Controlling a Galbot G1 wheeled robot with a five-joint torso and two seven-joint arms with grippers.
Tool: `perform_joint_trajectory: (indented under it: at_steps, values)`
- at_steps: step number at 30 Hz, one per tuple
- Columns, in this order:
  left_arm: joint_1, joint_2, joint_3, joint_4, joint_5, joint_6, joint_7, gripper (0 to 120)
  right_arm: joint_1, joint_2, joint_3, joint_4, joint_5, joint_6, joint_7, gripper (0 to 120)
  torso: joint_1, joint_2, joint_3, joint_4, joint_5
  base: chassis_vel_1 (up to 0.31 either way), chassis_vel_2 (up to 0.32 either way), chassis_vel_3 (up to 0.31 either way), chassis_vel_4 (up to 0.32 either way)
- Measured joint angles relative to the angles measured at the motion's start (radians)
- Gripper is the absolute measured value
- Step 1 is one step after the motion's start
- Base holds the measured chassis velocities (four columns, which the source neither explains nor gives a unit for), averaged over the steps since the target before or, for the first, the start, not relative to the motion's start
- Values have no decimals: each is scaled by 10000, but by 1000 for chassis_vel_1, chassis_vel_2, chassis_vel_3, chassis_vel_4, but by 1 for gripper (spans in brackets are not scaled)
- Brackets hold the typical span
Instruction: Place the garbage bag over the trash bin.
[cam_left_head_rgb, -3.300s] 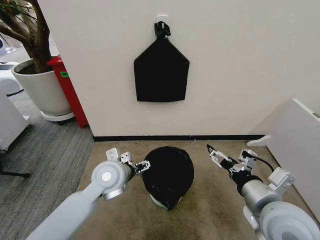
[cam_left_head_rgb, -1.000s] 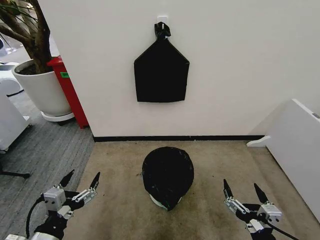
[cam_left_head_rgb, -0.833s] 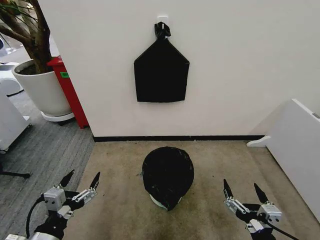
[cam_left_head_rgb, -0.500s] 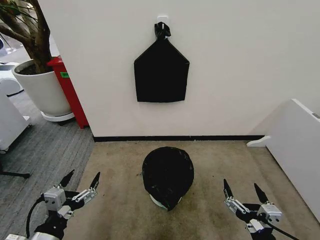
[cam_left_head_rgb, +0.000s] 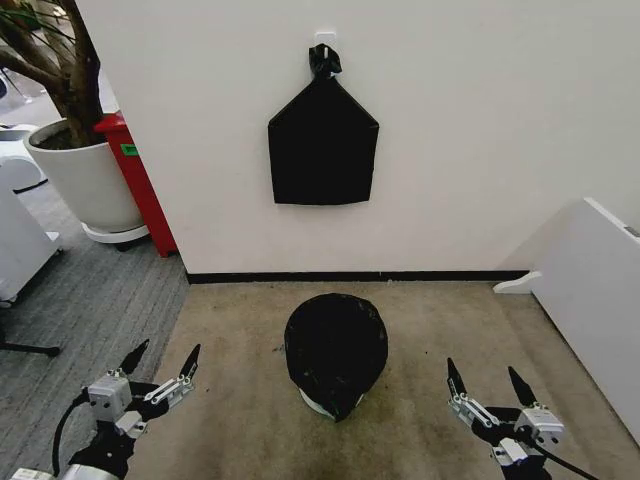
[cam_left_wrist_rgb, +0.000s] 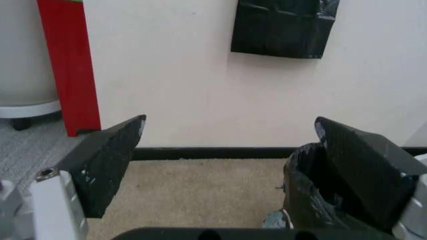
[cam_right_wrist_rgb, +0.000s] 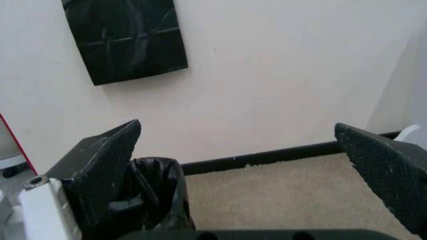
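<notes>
While both my arms sit low and pulled back with fingers spread wide and nothing between them, the garbage bag (cam_left_head_rgb: 336, 345) already covers the trash bin (cam_left_head_rgb: 318, 403), which stands on the tan carpet between the two grippers and ahead of them, well apart from each. My left gripper (cam_left_head_rgb: 160, 368) has the bin ahead and off to its right; my right gripper (cam_left_head_rgb: 490, 387) has it ahead and off to its left. Only a sliver of the cream bin shows at the base on the near side, under a loose flap of black plastic. My worry is that the thin, limp bag is merely draped: I judge it could slide off the rim or sag into the bin if it is not tucked snugly, and any brush from an arm could pull it askew. I cannot tell from here whether the far side is seated. Beyond the bin, past both grippers, a flat black bag with a knotted top (cam_left_head_rgb: 322, 140) hangs on the wall. Far ahead of the left gripper and to its left stand a red cabinet (cam_left_head_rgb: 138, 180) and a large white plant pot (cam_left_head_rgb: 87, 180); a white panel (cam_left_head_rgb: 595, 290) stands to the right of the right gripper. Nothing lies between either gripper and the bin.
</notes>
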Motion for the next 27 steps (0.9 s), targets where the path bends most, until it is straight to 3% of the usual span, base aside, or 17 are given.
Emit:
perform_joint_trajectory:
  at_steps: [27]
  values:
    - [0,0,1,1,-1,1,-1,100,0,-1,0,-2,0,-1,0,100,0,0,0,0,0,0,0,0,0]
